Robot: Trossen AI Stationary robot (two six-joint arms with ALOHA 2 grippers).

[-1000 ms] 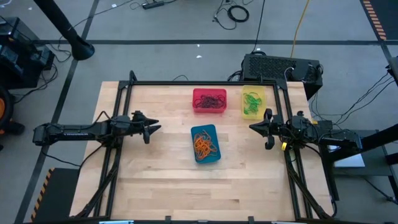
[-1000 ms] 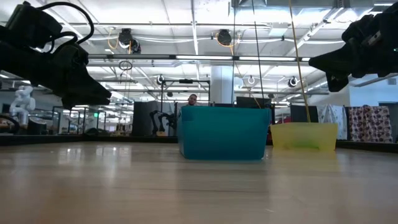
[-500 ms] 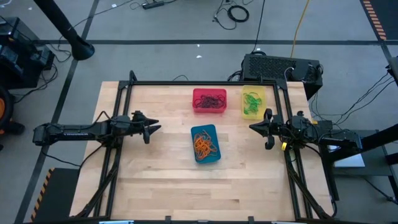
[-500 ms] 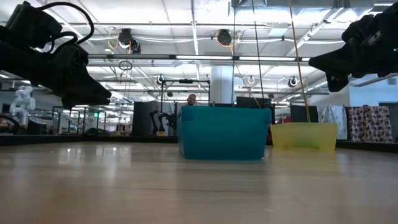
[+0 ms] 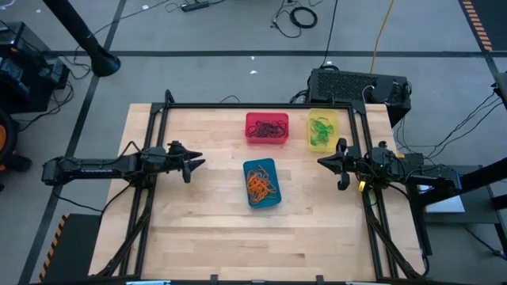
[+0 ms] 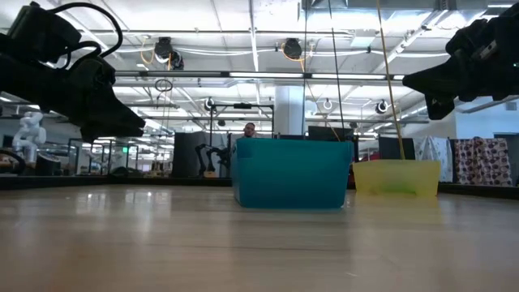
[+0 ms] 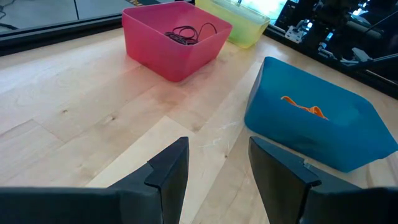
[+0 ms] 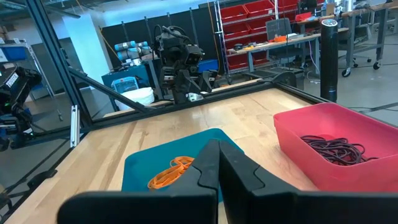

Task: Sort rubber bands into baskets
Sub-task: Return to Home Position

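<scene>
High view: left arm horizontal, jaws apart; right arm horizontal, jaws together

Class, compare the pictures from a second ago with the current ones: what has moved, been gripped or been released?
Nothing visibly changed. The left hand hangs open and the right hand shut, both empty, exactly where they were. The red basket, yellow basket and blue basket have not shifted, and the rubber bands lie inside them as before.
</scene>
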